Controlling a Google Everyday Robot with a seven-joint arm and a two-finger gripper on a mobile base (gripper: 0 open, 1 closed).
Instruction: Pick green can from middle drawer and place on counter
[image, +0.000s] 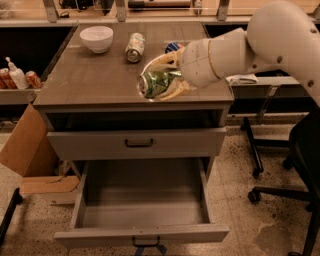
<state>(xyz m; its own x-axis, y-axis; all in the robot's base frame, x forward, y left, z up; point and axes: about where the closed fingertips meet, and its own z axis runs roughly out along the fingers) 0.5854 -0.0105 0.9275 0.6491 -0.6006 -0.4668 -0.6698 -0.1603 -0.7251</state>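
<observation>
My gripper (162, 82) is shut on the green can (156, 83), a dented green-and-white can lying on its side between the pale fingers (169, 60). It holds the can over the front right part of the counter (90, 80), well above the surface, inside the thin white arc. The middle drawer (142, 200) is pulled wide open below, and its grey inside shows nothing in it. The white arm reaches in from the upper right.
A white bowl (97, 38) and a pale silvery can (134, 47) lie at the back of the counter. A blue can (172, 47) peeks out behind the arm. A cardboard box (30, 150) stands left of the cabinet, office chair legs (272, 195) to the right.
</observation>
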